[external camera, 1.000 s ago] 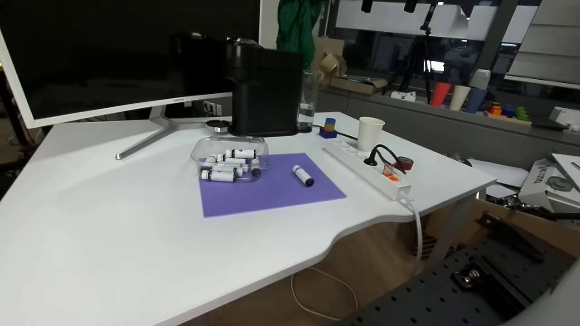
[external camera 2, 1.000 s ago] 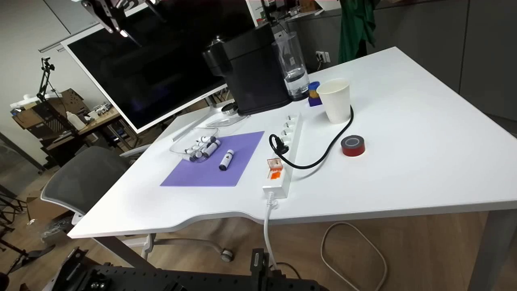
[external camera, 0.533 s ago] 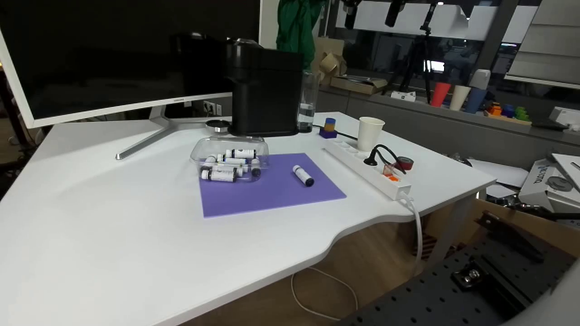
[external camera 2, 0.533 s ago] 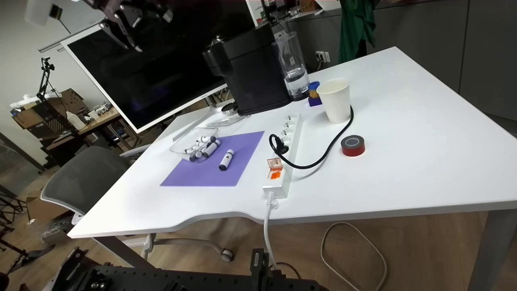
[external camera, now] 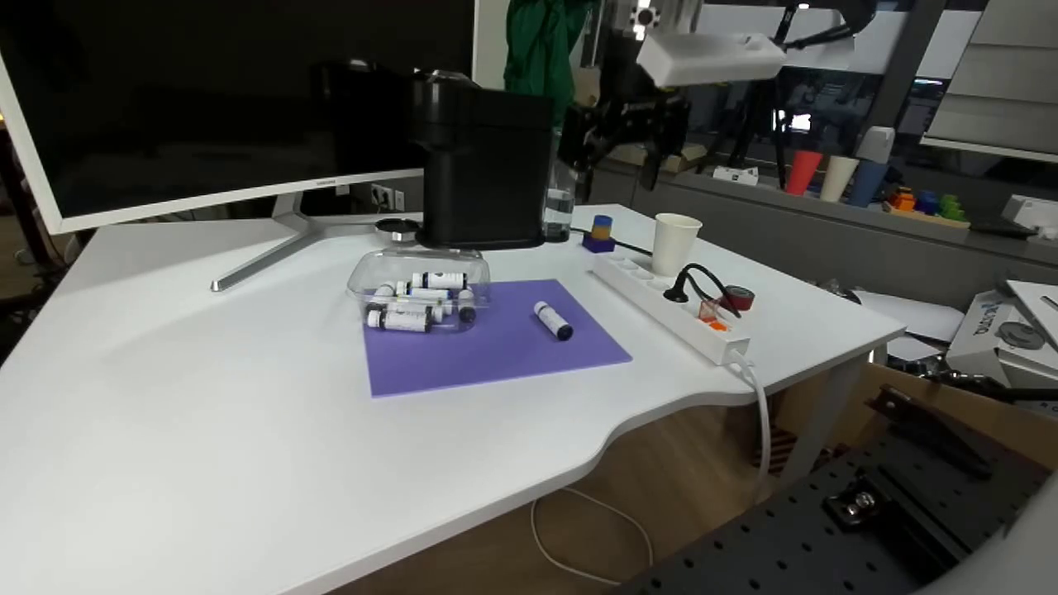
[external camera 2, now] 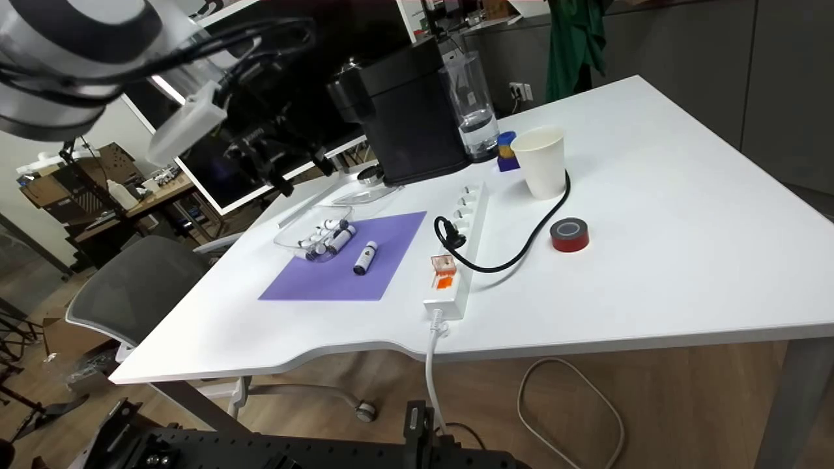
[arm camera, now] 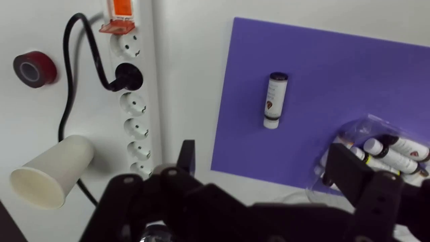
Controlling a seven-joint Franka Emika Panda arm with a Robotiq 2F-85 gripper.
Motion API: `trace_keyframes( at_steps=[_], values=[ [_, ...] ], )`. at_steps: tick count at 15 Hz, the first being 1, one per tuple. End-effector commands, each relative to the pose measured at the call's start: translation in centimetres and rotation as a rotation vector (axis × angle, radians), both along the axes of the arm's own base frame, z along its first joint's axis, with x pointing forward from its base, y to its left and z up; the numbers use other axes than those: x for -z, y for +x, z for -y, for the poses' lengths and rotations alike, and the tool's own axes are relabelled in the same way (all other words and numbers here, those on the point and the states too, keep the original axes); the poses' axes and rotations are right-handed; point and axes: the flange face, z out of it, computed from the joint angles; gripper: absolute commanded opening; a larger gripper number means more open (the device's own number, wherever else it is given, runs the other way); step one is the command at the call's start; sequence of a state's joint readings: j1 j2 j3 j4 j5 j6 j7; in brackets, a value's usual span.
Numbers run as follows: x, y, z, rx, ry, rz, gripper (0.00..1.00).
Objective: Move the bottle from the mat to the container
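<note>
The bottle, a small white vial with a black end, lies on its side on the purple mat. The bottle shows in both exterior views (external camera: pixel 553 321) (external camera 2: pixel 365 258) and the wrist view (arm camera: pixel 275 100). The mat (external camera: pixel 488 359) lies flat on the white table. The container (external camera: pixel 397 266), a clear plastic tray holding several similar vials, rests partly on the mat; it also shows in the wrist view (arm camera: pixel 364 127), partly behind a finger. My gripper (arm camera: pixel 262 148) is open and empty, with its fingers wide apart. In both exterior views the gripper (external camera: pixel 613 175) (external camera 2: pixel 305 180) hangs well above the table.
A white power strip (external camera 2: pixel 459 260) with a black plug and cable lies beside the mat. A paper cup (external camera 2: pixel 539 163) and red tape roll (external camera 2: pixel 569 236) stand past it. A black coffee machine (external camera: pixel 488 165) and a monitor (external camera: pixel 248 99) stand behind.
The gripper and arm have come down into both exterior views from the top edge, lower toward the table. The bottle, mat and container have not moved.
</note>
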State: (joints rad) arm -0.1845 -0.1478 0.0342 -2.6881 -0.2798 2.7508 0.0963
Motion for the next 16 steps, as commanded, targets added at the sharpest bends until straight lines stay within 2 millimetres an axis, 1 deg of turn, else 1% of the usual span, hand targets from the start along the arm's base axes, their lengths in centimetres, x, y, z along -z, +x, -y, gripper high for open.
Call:
trace_keyframes(
  at_steps=[1,2,3,4,5,6,8,10,12,14,16],
  values=[
    [5.6,1.0,-0.7,-0.021,0.035,-0.073,1.0],
    [7.0,1.1,-0.8,-0.013,0.041,-0.095,1.0],
    [4.9,0.1,-0.8,-0.022,0.031,-0.07,1.0],
    [6.3,0.1,-1.0,-0.026,0.039,-0.091,1.0],
    [7.2,0.2,-1.0,-0.027,0.043,-0.102,1.0],
    [7.6,0.4,-1.0,-0.027,0.045,-0.108,1.0],
    [7.6,0.5,-0.8,-0.018,0.039,-0.113,1.0],
    [8.8,1.0,0.1,0.014,-0.001,-0.134,1.0],
    [10.5,1.6,0.8,0.044,-0.014,-0.151,1.0],
    [12.4,2.2,1.0,0.06,-0.016,-0.169,1.0],
    [14.2,2.9,0.7,0.056,-0.005,-0.187,1.0]
  ],
)
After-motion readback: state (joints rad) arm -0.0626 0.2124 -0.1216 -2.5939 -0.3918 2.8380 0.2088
